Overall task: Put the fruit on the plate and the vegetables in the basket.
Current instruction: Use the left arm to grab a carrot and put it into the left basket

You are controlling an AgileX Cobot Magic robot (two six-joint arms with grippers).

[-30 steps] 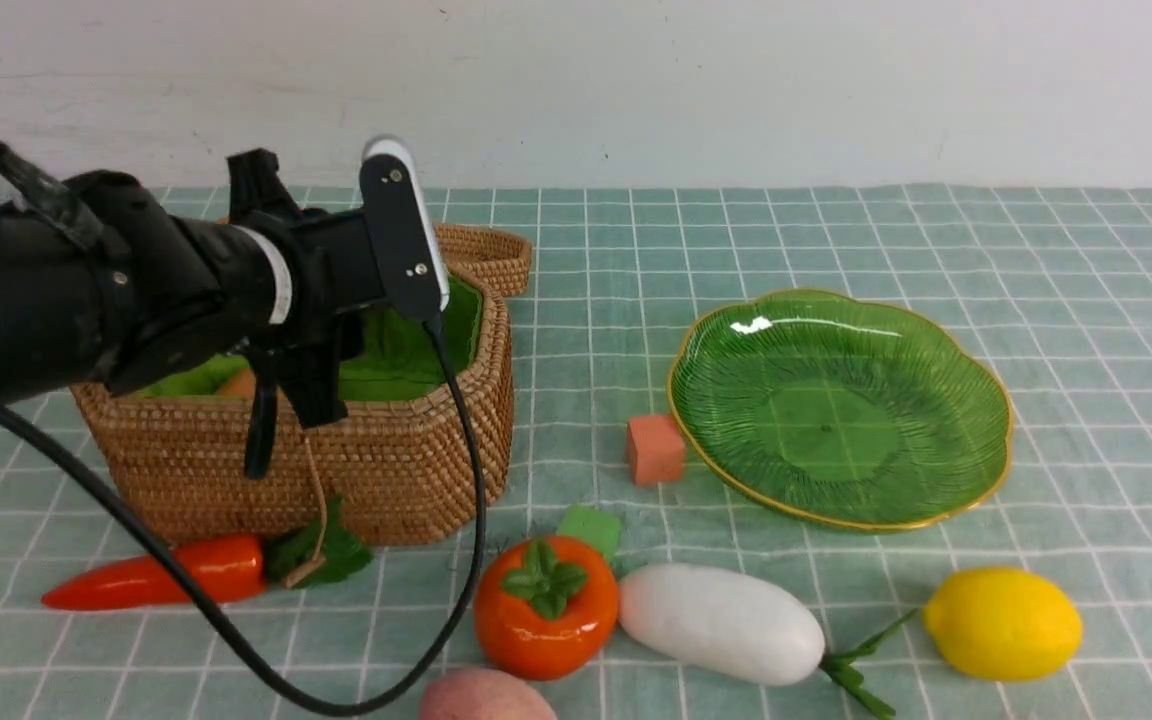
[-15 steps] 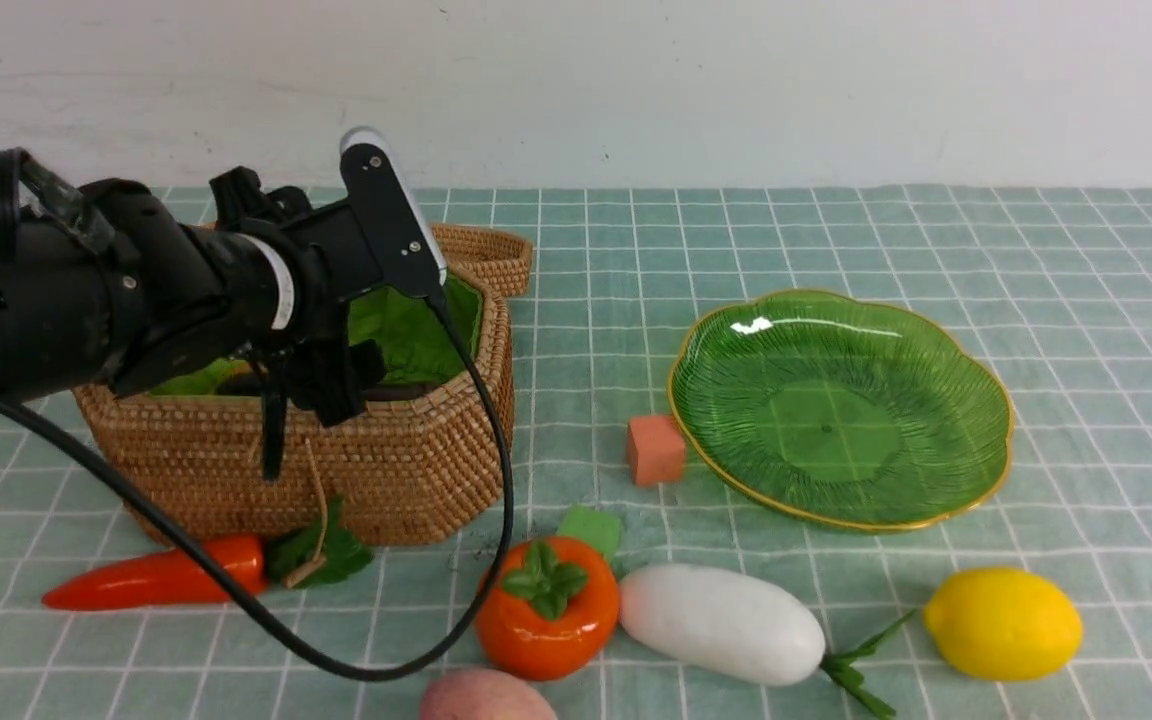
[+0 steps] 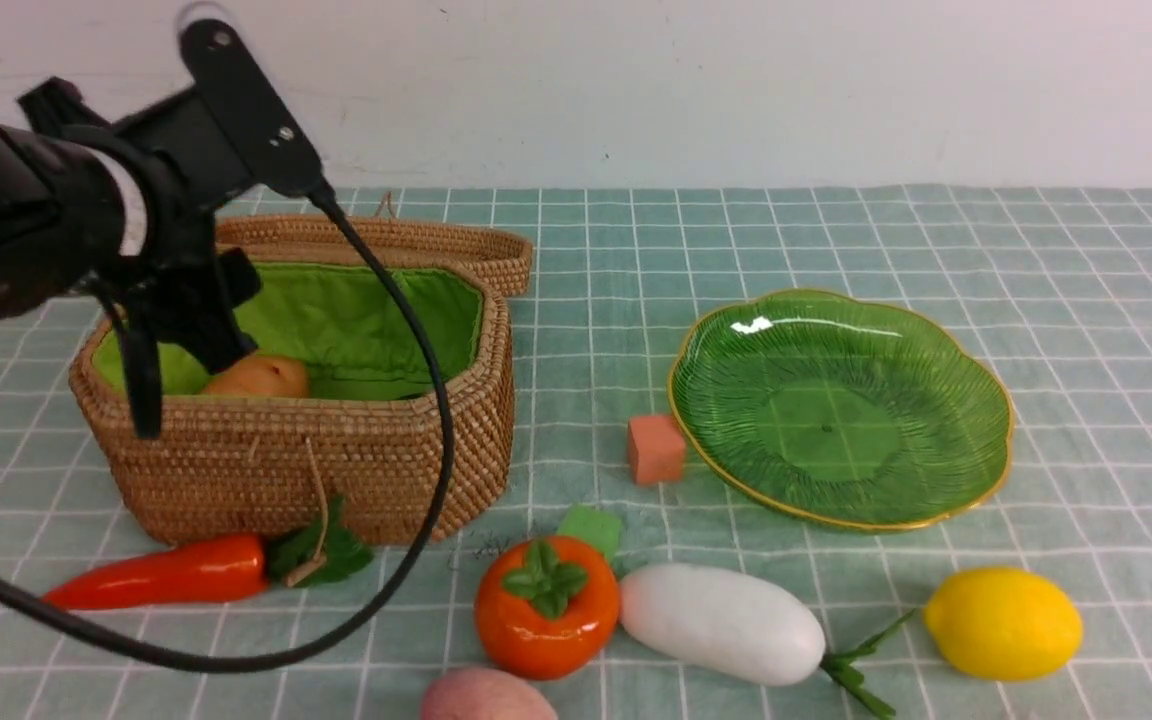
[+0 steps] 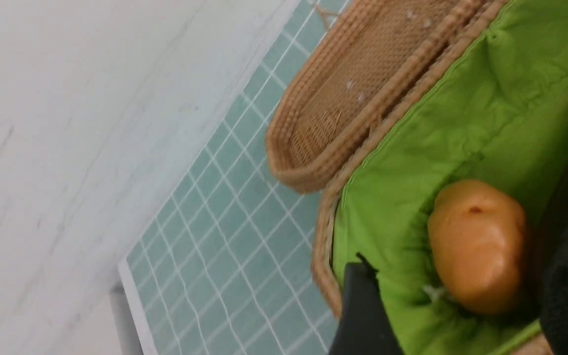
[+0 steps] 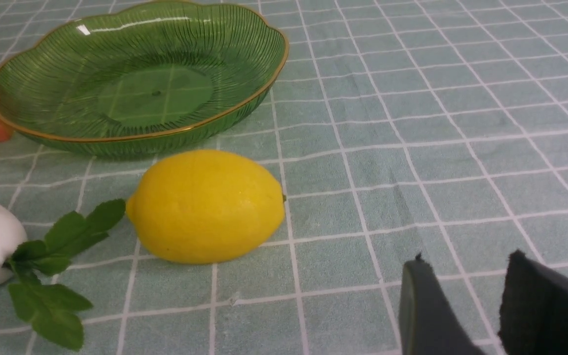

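My left gripper (image 3: 184, 365) hangs open over the near-left rim of the wicker basket (image 3: 386, 470), its fingers apart and empty. A tan-orange oval item (image 3: 258, 377) lies on the basket's green lining, below and between the fingers (image 4: 363, 305) in the left wrist view. On the cloth in front lie the carrot (image 3: 166, 573), persimmon (image 3: 546, 605), white radish (image 3: 721, 622), lemon (image 3: 1002, 622) and, at the frame's edge, the peach (image 3: 484, 698). The green plate (image 3: 976, 480) holds nothing. My right gripper (image 5: 466, 261) is open, low over the cloth beside the lemon (image 5: 205, 206).
An orange cube (image 3: 655, 449) touches the plate's left rim and a green cube (image 3: 588, 528) sits behind the persimmon. The basket's lid (image 3: 416, 240) lies open at its back. My left arm's cable (image 3: 406, 540) loops down in front of the basket.
My left arm has risen and swung left, out of the basket. Its jaws have parted, and the tan-orange item now lies uncovered on the lining.
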